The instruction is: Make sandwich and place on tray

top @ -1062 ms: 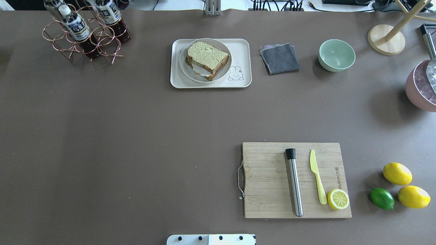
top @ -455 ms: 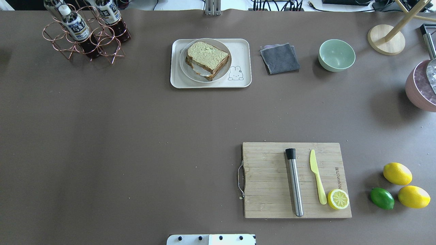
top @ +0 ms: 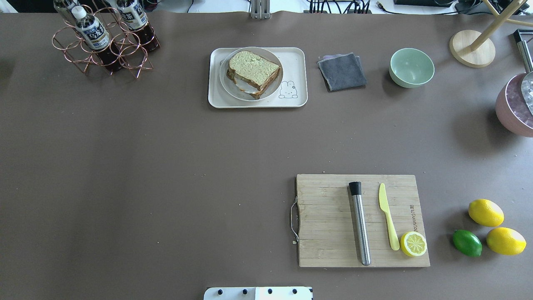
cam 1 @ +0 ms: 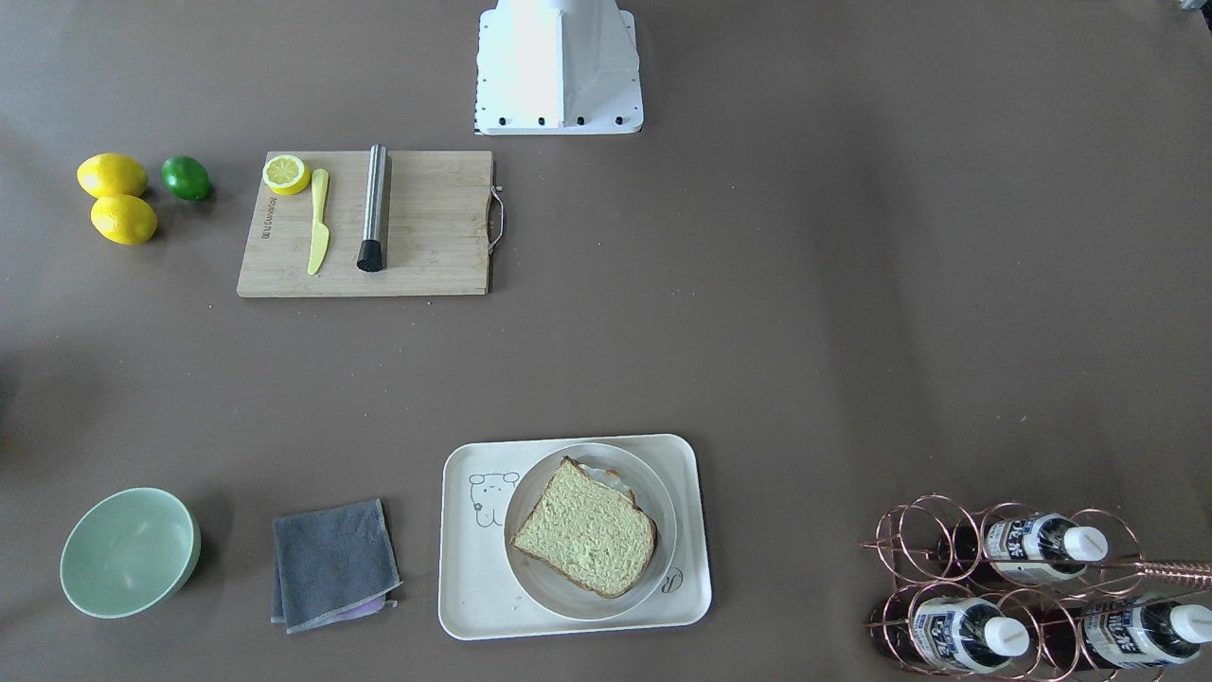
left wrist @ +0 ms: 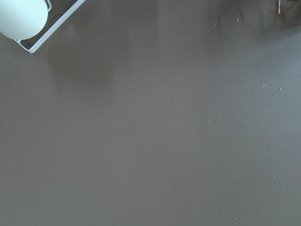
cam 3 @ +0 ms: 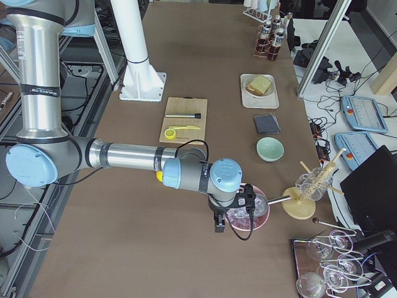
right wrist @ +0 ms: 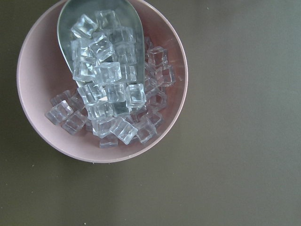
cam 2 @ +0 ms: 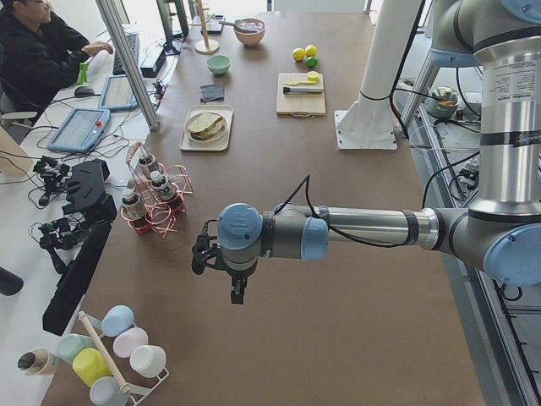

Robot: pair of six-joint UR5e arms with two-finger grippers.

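The sandwich (top: pixel 254 70) lies on a round pale grey plate (top: pixel 228 85) that stands on the cream-white tray (top: pixel 296 62) at the far middle of the table. Its top slice (cam 1: pixel 587 530) faces up, and a white edge of egg shows between the slices. The tray (cam 1: pixel 473 587) is also seen in the front-facing view. Neither gripper is near it. My left gripper (cam 2: pixel 200 254) hangs over bare table near the bottle rack. Near the table's right end, my right gripper (cam 3: pixel 248 198) hangs above the pink bowl of ice (right wrist: pixel 101 80). Whether either is open or shut, I cannot tell.
A wooden cutting board (top: pixel 325 221) carries a steel muddler (top: pixel 360 227), a yellow knife (top: pixel 388 216) and a lemon half (top: pixel 413 243). Two lemons (top: pixel 485 212) and a lime (top: pixel 467 243) lie to its right. Grey cloth (top: pixel 342 71), green bowl (top: pixel 411 67), bottle rack (top: pixel 104 39). A person (cam 2: pixel 38 51) sits at a desk.
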